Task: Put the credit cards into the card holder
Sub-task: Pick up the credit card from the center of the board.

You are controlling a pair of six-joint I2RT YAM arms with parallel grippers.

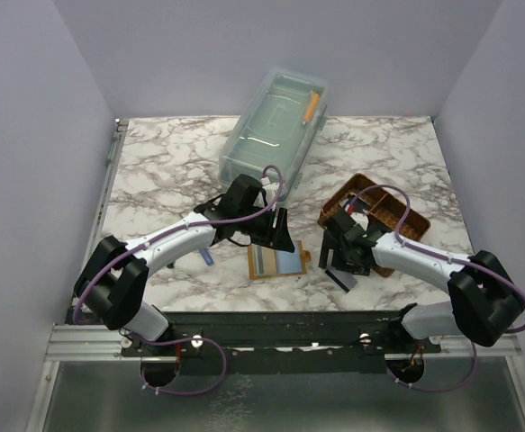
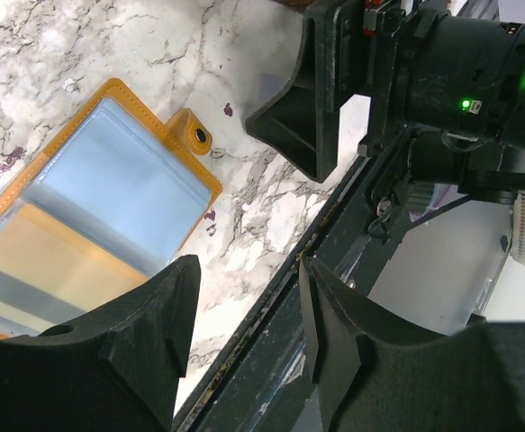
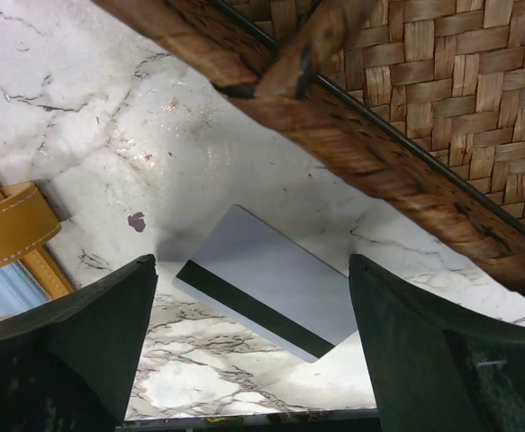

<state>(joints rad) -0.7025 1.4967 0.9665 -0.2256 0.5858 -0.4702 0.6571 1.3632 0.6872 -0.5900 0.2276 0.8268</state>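
Two tools, left half open, right spread wide, gripping nothing. Left tool [image 2: 248, 297] hangs by snap-tab side of holder [image 1: 277, 262], open flat on bench [image 1: 172, 171], frame centre. Right tool [image 3: 253, 315] straddles grey card [image 3: 262, 288], touching neither finger; woven tray [image 3: 442, 108] crowds it, upper right.

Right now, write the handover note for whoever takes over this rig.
Left hand: open and empty, hovering at the edge of the open wallet, which lies flat on the table.
Right hand: open, its fingers either side of a grey card without touching it. The card seems to lie on the table beside the woven tray.
Done: cannot tell if the wallet's sleeves already hold cards.
Left: grip the grey card and slide it into the wallet.
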